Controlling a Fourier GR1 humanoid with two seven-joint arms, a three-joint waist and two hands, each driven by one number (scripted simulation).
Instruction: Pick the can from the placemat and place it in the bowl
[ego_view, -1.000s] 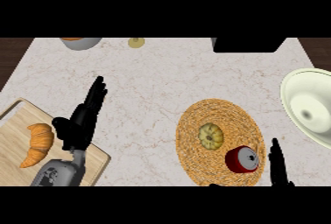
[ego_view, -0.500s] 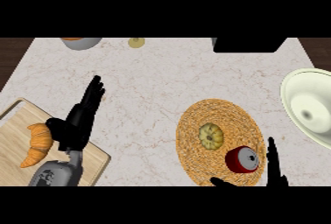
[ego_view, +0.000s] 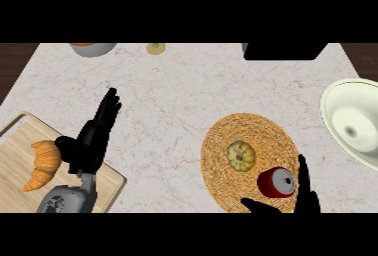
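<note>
The red can (ego_view: 277, 182) lay on its side near the lower right edge of the round woven placemat (ego_view: 251, 135), its silver end facing right, and had not been lifted. The right hand (ego_view: 304, 192) rose from the view's lower edge beside it, mostly cut off: straight fingers stood along the can's right side while the thumb (ego_view: 258, 206) reached in below it, the can lying between the two. Whether either touched the can could not be made out. A small yellow-green ribbed object (ego_view: 241, 155), hard to identify, sat at the middle of the placemat. The pale bowl (ego_view: 354, 125) stood at the counter's right edge, partly cut off by the frame, well apart from the can. The left hand (ego_view: 92, 137) rested open near the counter's left side, fingers extended, over the upper right corner of a wooden board (ego_view: 15, 165) that carried a croissant (ego_view: 43, 165). At the counter's far edge a grey bowl (ego_view: 94, 48), a small yellowish item (ego_view: 156, 48) and a black object (ego_view: 284, 51) showed only in part.
</note>
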